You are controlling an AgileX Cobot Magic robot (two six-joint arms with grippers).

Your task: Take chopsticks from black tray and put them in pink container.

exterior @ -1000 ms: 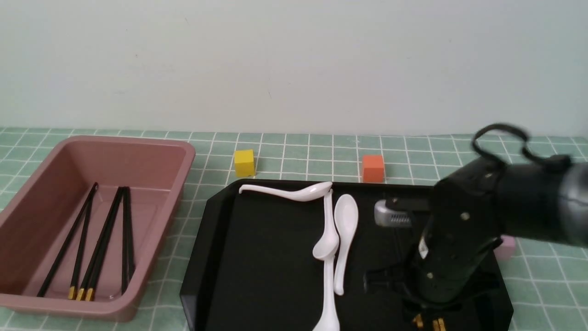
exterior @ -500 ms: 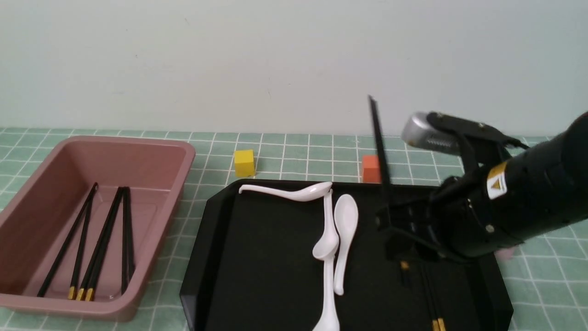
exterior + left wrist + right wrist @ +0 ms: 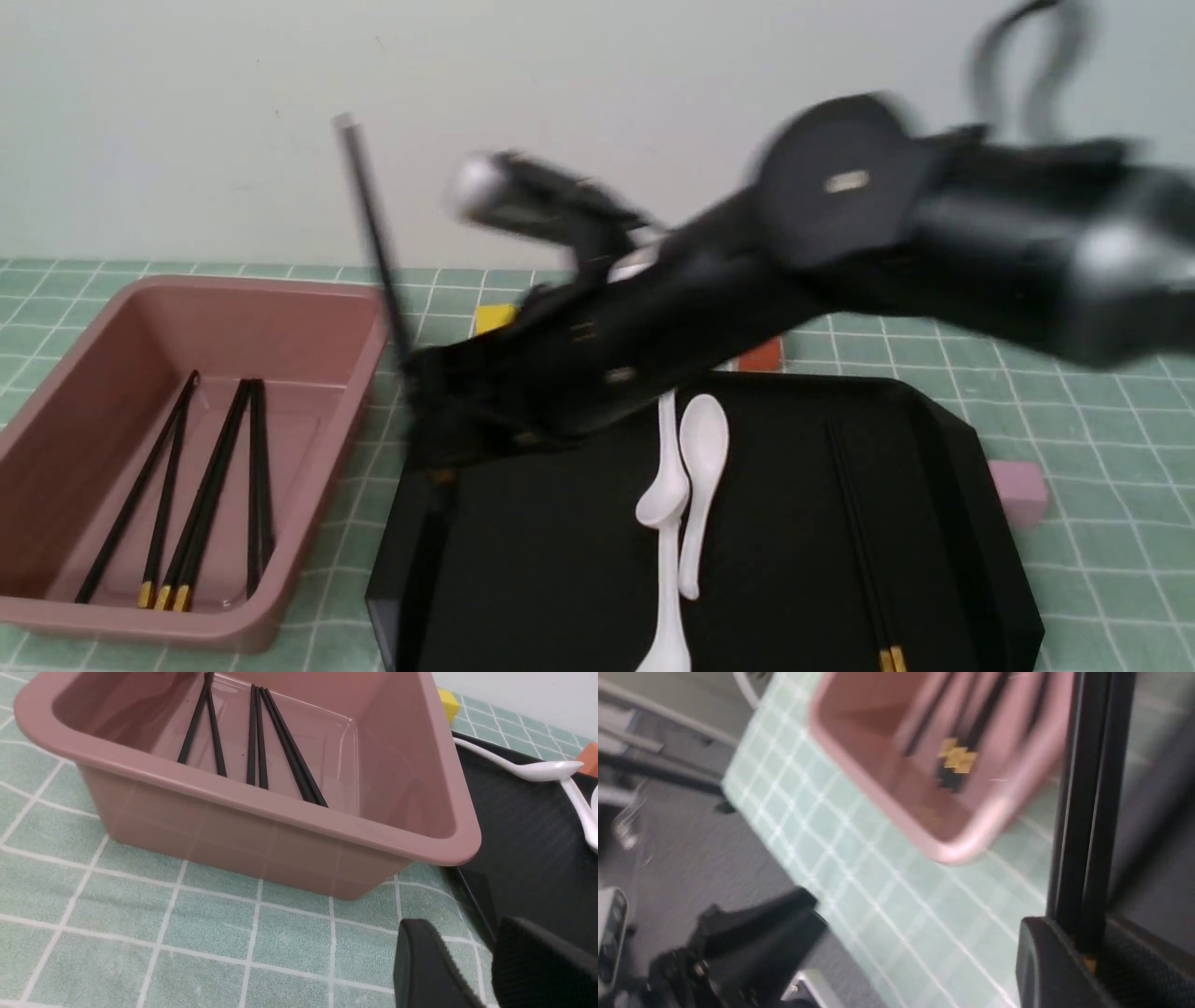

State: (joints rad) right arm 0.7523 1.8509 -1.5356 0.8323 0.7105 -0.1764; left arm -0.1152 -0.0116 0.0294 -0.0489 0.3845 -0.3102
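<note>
My right gripper [image 3: 417, 392] is shut on the gold-banded ends of two chopsticks [image 3: 373, 243], which stand nearly upright over the gap between the pink container [image 3: 280, 286] and the black tray [image 3: 560, 560]. The right wrist view shows those two chopsticks clamped in the right gripper [image 3: 1087, 961], with the blurred container [image 3: 887, 765] beyond. Several chopsticks [image 3: 210, 485] lie inside the container. Two more chopsticks [image 3: 859, 532] rest on the tray's right side. My left gripper [image 3: 472, 956] is open and empty, low over the table by the container's near corner [image 3: 280, 812].
Three white spoons [image 3: 695, 467] lie mid-tray. A yellow cube [image 3: 492, 317] and an orange cube [image 3: 761, 355] sit behind the tray, partly hidden by my right arm. A small pale pink cube [image 3: 1018, 490] sits right of the tray.
My right gripper picked two chopsticks off the tray's right side, lifted them upright and swung them fast to the left, to the container's right edge. Two chopsticks stay on the tray.
</note>
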